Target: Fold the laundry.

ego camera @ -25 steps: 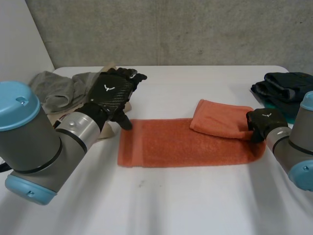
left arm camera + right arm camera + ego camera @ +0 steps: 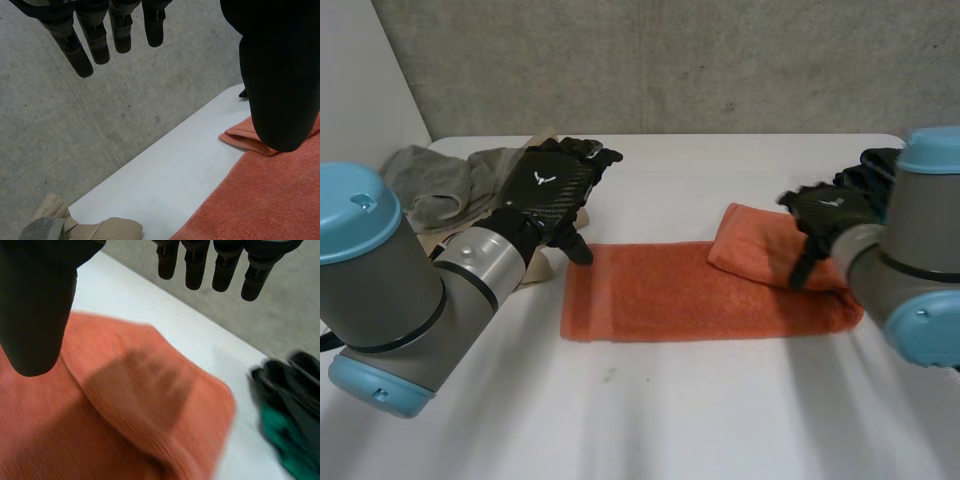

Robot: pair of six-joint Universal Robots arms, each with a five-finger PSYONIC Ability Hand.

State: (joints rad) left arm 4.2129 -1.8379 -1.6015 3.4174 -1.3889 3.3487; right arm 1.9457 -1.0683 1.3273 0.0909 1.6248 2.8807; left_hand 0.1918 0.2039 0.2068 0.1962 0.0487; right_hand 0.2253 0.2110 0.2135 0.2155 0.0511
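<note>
The orange towel [image 2: 670, 295] lies on the table [image 2: 700, 410], with its right end folded over. The left robot hand [image 2: 552, 188] is near its left end and the right robot hand [image 2: 825, 215] is above the fold. Both have the fingers spread and hold nothing.

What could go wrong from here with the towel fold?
1. The flap folded over the towel sits crooked. The open right hand above it holds nothing, so folding on may lock in the skew.
2. The open left hand hangs by the towel's far corner, right next to the clothes pile. A grab there could catch a garment too.
</note>
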